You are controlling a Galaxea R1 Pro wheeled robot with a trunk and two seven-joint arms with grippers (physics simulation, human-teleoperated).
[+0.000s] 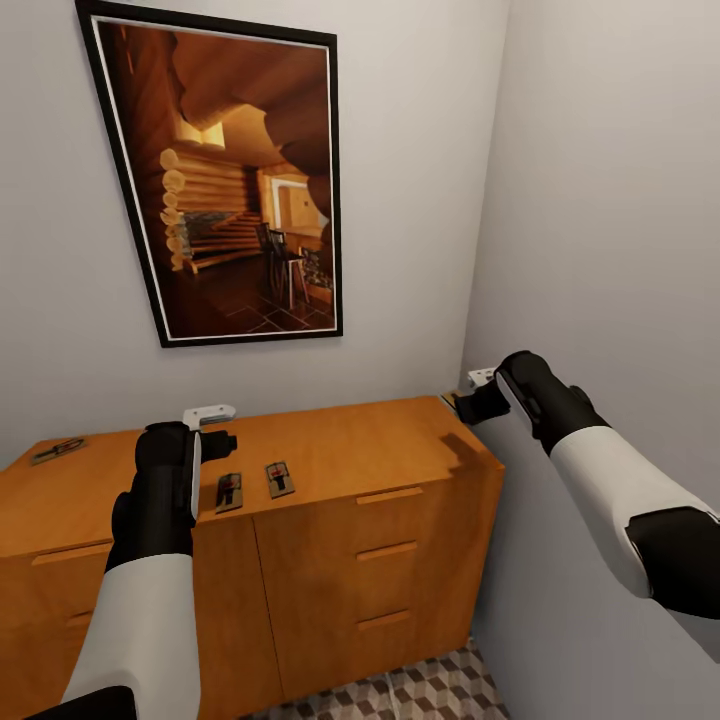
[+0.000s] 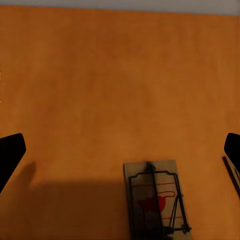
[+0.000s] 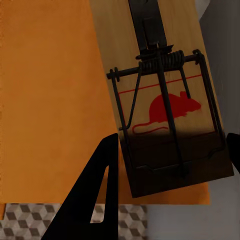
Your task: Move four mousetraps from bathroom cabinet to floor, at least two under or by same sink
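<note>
Orange-brown cabinet (image 1: pixel 330 455) top: the right pincer (image 3: pixel 170 165) holds a mousetrap (image 3: pixel 160 100) at the far right corner — jaws closed on it, long axis along the fingers; left pincer (image 2: pixel 120 150) released above another.

Framed log-cabin picture (image 1: pixel 235 180) on pale wall (image 1: pixel 420 200)

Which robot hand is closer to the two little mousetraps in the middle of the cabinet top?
The left. The left gripper hovers just beside the two middle mousetraps. The right gripper is over the cabinet's far right corner.
</note>
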